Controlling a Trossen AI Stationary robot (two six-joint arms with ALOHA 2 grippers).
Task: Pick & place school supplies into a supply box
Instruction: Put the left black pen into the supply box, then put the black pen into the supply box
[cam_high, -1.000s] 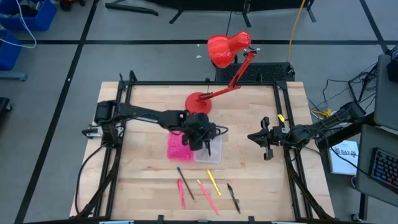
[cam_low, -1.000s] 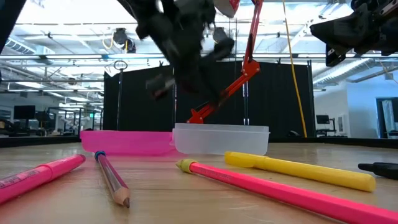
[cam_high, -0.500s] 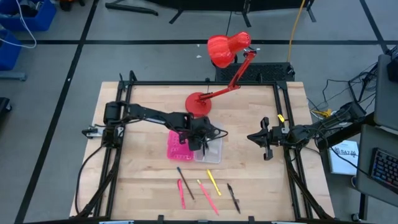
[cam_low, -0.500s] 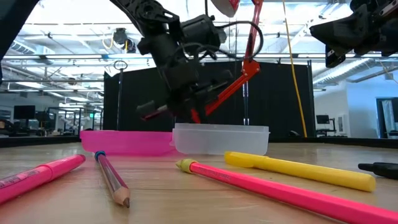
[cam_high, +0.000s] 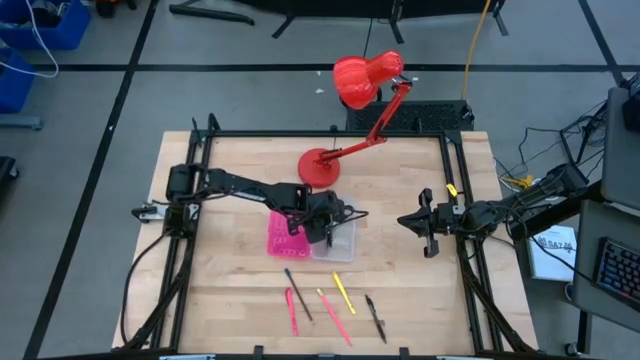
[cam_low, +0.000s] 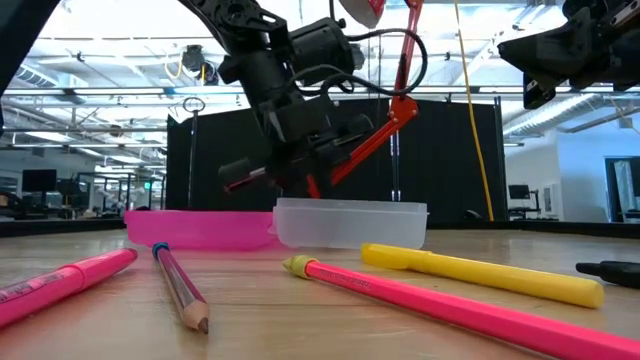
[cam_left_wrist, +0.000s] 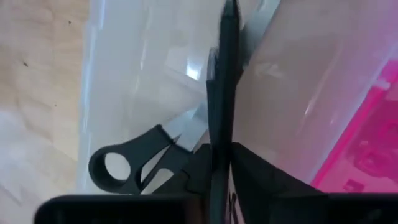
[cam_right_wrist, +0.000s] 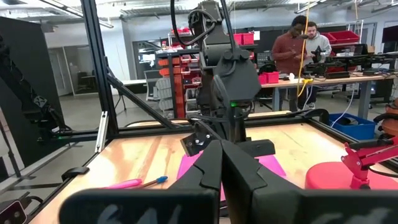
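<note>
From above, the left gripper (cam_high: 322, 222) hangs over the supply box (cam_high: 310, 236) near the table's (cam_high: 230, 270) centre, above the seam between the box's pink half and its clear half; the red desk lamp (cam_high: 345, 130) stands at about 12 o'clock from the box, its round base just beyond the gripper. At 6 o'clock from the box the loose supplies lie in a fan: a dark pencil (cam_high: 298, 294), a pink pen (cam_high: 292, 311), a second pink pen (cam_high: 335, 317), a yellow pen (cam_high: 343, 293) and a black pen (cam_high: 375, 318). The right gripper (cam_high: 428, 224) waits at 3 o'clock, well apart from the box, near the table's right rail. At table height, the left gripper (cam_low: 300, 165) sits just above the box's clear half (cam_low: 350, 222), with the pink half (cam_low: 200, 228) beside it; the pencil (cam_low: 181, 287), a pink pen (cam_low: 60, 285), the long pink pen (cam_low: 440, 308), the yellow pen (cam_low: 480, 274) and the black pen's tip (cam_low: 608, 270) lie in front. In the left wrist view the fingers (cam_left_wrist: 199, 168) are pinched together on a thin black pen (cam_left_wrist: 222, 93) that points into the clear half, where black-handled scissors (cam_left_wrist: 140, 163) already lie. In the right wrist view the right gripper's fingers (cam_right_wrist: 208, 168) meet, holding nothing, and two people stand in the room beyond.
</note>
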